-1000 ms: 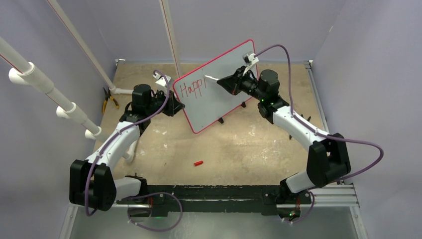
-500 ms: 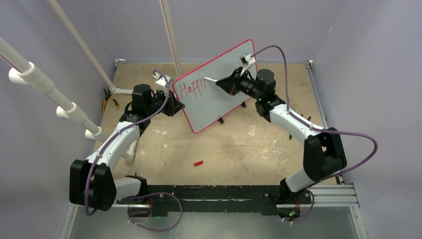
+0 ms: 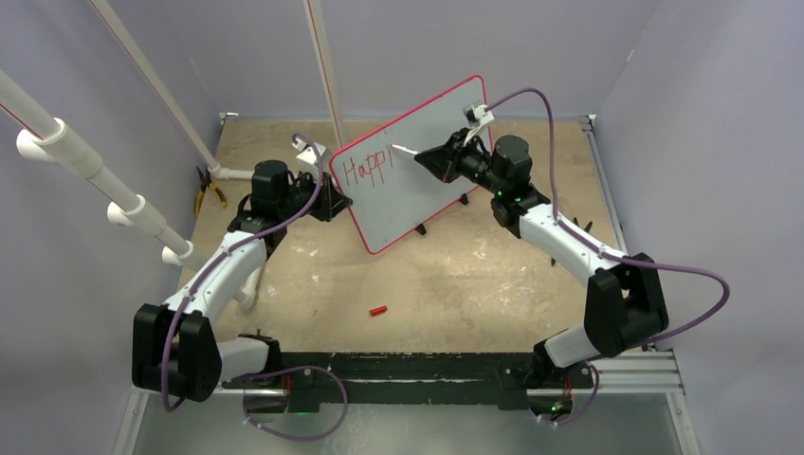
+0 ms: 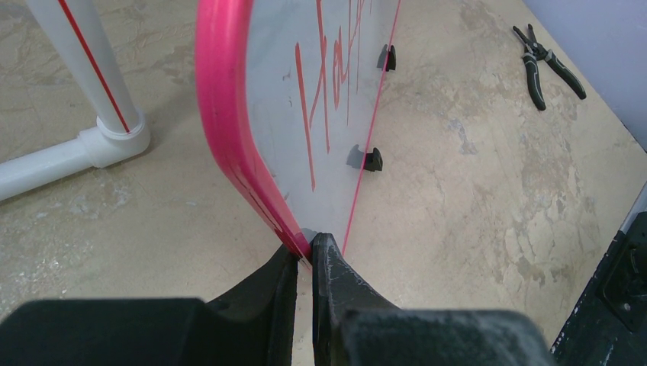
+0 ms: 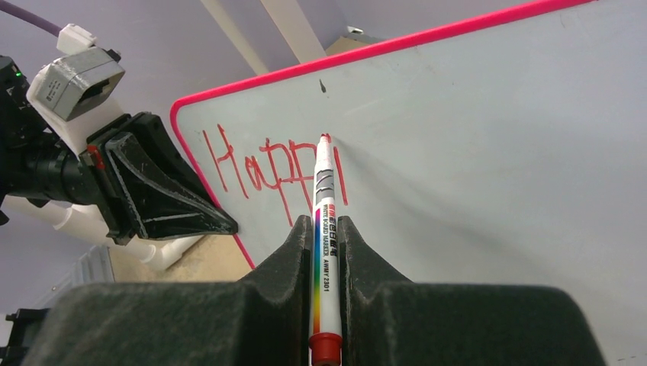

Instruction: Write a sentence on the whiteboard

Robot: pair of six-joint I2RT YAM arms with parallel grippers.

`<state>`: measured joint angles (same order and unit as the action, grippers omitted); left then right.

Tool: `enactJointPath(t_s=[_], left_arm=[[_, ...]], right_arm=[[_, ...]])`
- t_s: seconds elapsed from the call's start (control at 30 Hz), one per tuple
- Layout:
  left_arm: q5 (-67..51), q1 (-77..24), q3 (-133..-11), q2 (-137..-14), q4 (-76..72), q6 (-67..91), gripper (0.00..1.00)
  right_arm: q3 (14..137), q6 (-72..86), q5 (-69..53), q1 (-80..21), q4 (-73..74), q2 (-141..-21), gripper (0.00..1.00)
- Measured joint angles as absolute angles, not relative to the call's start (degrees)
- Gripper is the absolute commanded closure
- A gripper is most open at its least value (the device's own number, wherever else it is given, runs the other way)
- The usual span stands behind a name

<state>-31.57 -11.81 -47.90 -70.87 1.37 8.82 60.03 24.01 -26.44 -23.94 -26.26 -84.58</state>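
so my right claw (image 5: 326, 227) pinched the marker (image 5: 323, 183), tip at the standing whiteboard (image 5: 496, 137) beside the red sentence (image 5: 259, 169), reading "happi"; my left claw (image 4: 305, 258) clamped its red rim.

We find the whiteboard (image 3: 417, 194) standing at an angle in the far middle of the table (image 3: 446, 275), with open tabletop on both sides of it. The left gripper (image 4: 309, 248) is pinched on the rim at its left edge. The right gripper (image 5: 326, 225) and its marker (image 5: 323, 179) fill the space before the board's face. Left of the board, white pipes (image 3: 90, 161) and pliers (image 3: 207, 194) crowd the side, and a pole (image 3: 322, 66) rises just behind it. Between the two arms the tabletop lies open, with only a small red cap (image 3: 378, 310)
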Motion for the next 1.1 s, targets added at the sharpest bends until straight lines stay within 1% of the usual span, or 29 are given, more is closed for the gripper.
enactJointPath(t_s=[0.73, 1.1], left_arm=[[-31.27, -11.81, -47.90, -70.87, 1.39, 8.82, 1.00], [-30.46, -11.81, -47.90, -70.91, 1.41, 8.84, 1.00]], right_arm=[[59.72, 23.99, -24.77, -23.94, -26.30, -86.89, 1.00], [55.27, 24.01, -25.32, -23.94, -27.07, -86.83, 1.00]])
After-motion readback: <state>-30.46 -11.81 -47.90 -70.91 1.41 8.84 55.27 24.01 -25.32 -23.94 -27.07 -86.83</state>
